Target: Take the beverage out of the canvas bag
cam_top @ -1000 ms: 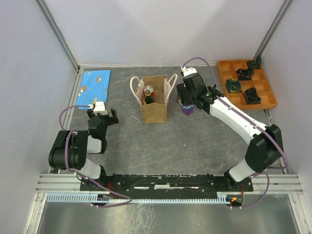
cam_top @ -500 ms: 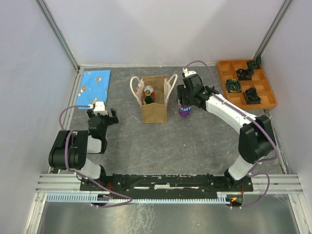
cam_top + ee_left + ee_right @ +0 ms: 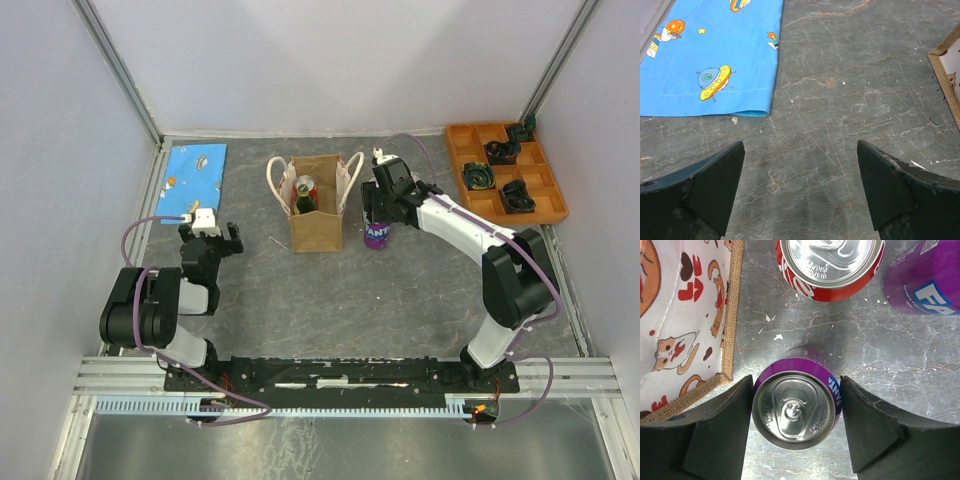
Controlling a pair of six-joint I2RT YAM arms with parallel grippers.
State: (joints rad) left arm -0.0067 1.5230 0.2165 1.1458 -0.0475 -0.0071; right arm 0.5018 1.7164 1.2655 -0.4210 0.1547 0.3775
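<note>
The tan canvas bag [image 3: 316, 212] stands upright at the middle back, with a silver-topped can [image 3: 305, 186] and a dark bottle [image 3: 297, 206] inside. Its printed lining and burlap edge [image 3: 732, 310] show at the left of the right wrist view. My right gripper [image 3: 379, 218] [image 3: 796, 412] is shut on a purple Fanta can [image 3: 378, 238] [image 3: 794, 410], held upright just right of the bag, at or close above the table. My left gripper [image 3: 207, 236] [image 3: 800, 190] is open and empty over bare table, left of the bag.
A red can [image 3: 830, 265] and a second purple can [image 3: 927, 280] stand just beyond the held can. A blue printed cloth [image 3: 193, 170] [image 3: 710, 55] lies at the back left. An orange tray [image 3: 545, 190] with dark parts sits at the back right.
My right gripper has moved left and down with the purple can, closer to the bag and the table. The left arm has not moved.
</note>
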